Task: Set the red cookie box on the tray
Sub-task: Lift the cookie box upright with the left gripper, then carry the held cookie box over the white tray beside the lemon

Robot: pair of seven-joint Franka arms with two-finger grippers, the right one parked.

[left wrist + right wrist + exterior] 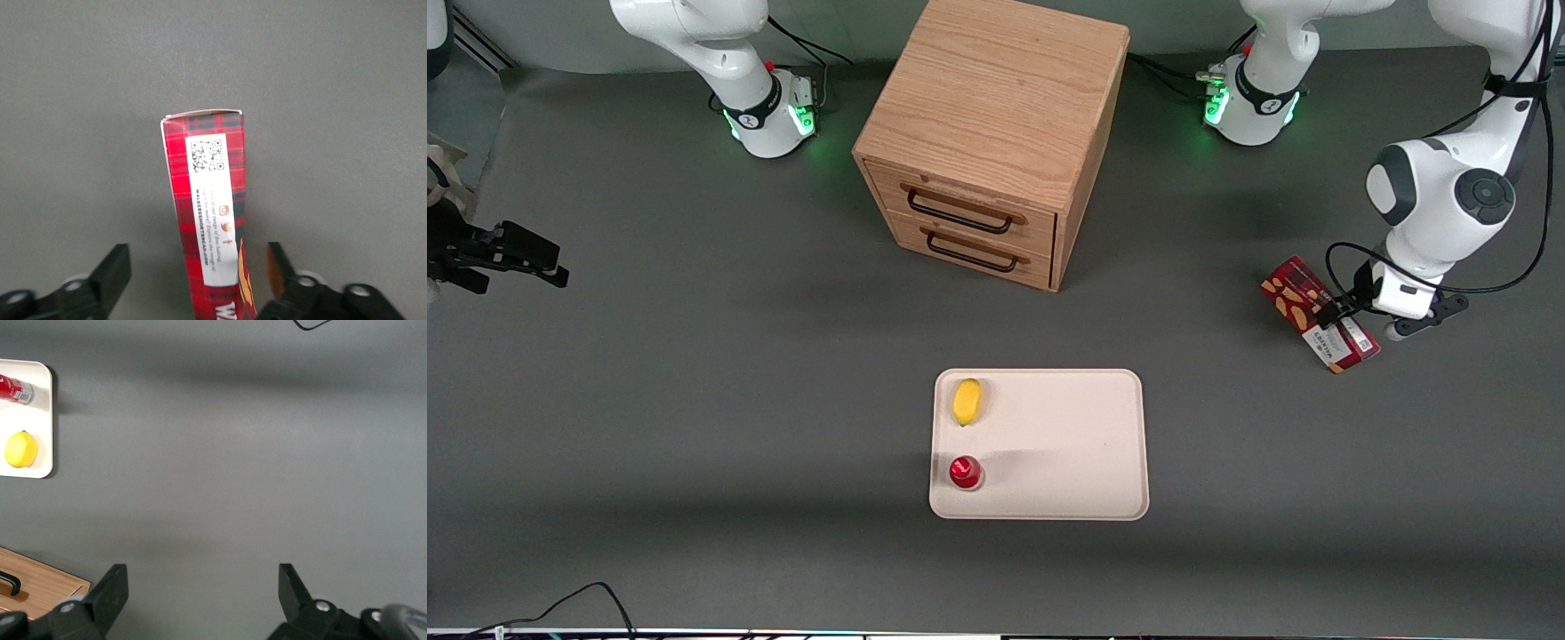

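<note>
Jaws spread wide on the gripper (197, 279), one finger on each side of the red cookie box (210, 213), neither clearly touching it.

Nearest the front camera, the tray (1067, 444) lies on the grey table (694, 400) with bare table along all of its edges; a yellow lemon (967, 401) and a small round red object (965, 472) sit along its edge toward the parked arm, and the rest of its surface is open. From the tray's middle, the box (1294, 298) lies on the table at about two o'clock, toward the working arm's end, well apart from the tray, with the gripper (1352, 313) low over its white-label end. Farther off, at about twelve o'clock, stands the wooden drawer cabinet (996, 133).
</note>
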